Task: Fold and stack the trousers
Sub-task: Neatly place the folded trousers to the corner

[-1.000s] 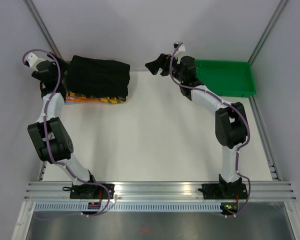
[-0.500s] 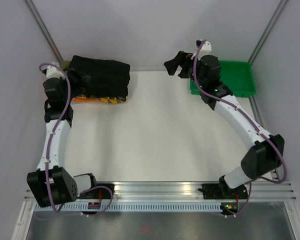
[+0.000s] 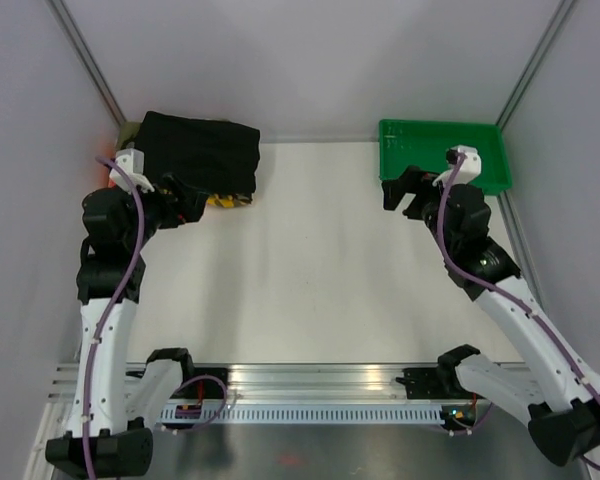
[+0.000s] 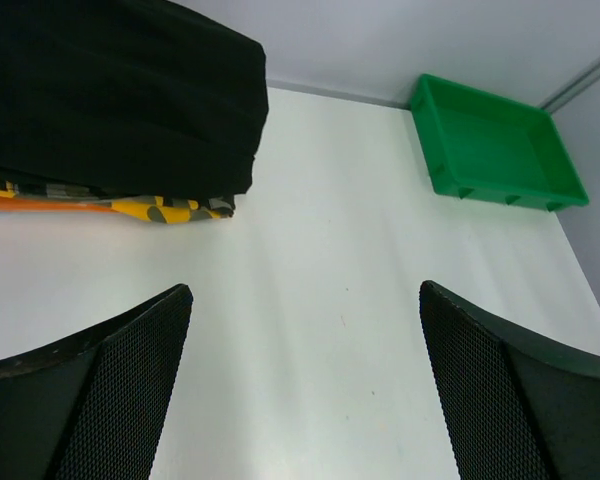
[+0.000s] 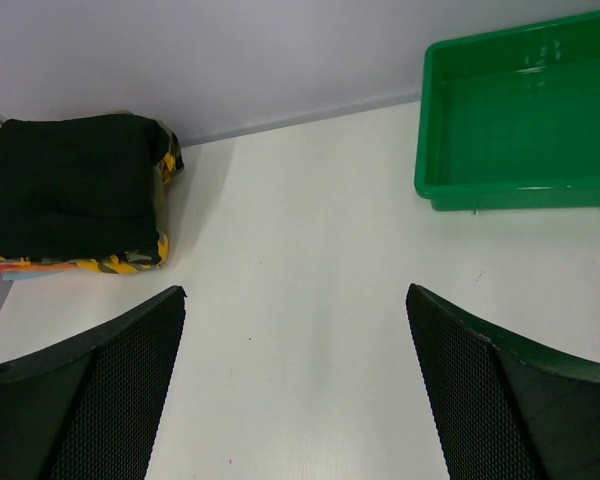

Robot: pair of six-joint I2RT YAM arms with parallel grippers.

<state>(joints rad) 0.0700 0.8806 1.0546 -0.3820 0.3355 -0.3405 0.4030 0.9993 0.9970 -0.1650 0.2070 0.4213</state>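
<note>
End effector L (image 4: 305, 300), R (image 5: 295, 295) wide; trousers (image 3: 200, 150) folded.

Lab test cell: plain grey walls (image 3: 310, 60), white table (image 3: 320, 260), alu mounting rail (image 3: 320, 378) at near edge.

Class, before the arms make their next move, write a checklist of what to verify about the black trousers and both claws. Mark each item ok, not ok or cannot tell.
1. Trousers folded: ok.
2. Trousers lying on top of the camouflage garment: ok.
3. Left claw open, holding nothing: ok.
4. Right claw open, holding nothing: ok.
5. Both claws apart from the trousers: ok.
6. Trousers' far edge squared: cannot tell.
</note>
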